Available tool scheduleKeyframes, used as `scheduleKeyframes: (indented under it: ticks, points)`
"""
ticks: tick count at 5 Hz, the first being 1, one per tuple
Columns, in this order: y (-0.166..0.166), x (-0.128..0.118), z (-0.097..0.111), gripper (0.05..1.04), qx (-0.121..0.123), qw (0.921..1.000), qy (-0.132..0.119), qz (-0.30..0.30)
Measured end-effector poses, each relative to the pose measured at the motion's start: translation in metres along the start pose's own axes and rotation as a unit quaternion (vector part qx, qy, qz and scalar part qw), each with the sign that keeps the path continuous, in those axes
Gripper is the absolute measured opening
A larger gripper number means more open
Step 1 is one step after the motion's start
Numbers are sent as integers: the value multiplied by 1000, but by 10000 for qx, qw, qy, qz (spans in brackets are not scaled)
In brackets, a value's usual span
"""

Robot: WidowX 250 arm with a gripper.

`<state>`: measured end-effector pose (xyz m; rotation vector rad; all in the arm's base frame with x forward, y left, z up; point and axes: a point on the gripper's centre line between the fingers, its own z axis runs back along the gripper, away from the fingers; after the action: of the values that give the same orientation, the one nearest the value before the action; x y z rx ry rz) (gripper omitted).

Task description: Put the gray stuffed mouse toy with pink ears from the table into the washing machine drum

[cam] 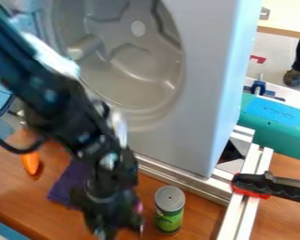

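Gripper [118,229] low over wood table [8,192], just left of the can; can't tell if jaws are open or closed, or gripping anything. Small pink bit [138,207] at gripper's side, between it and can, unclear what. Can [169,211] upright on table, green label, grey top. Purple cloth [68,185] left of can, partly behind arm. Orange carrot-like thing [30,161] farther left of can. Grey machine with round hollow [199,93] behind can, metal rail [177,176] along its base. Black-and-red clamp [265,186] right of can, on rails.
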<state>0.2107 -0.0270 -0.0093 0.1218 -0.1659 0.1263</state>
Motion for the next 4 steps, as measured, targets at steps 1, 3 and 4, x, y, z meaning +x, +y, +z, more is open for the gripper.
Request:
scheduleKeyframes:
  ticks: [1,3,4]
  points:
    - [10,12,42,183,3,9985,-502,233]
    - [45,72,65,139,2,9882,-1397,633]
    - [56,102,59,139,-7,9852,-1580,658]
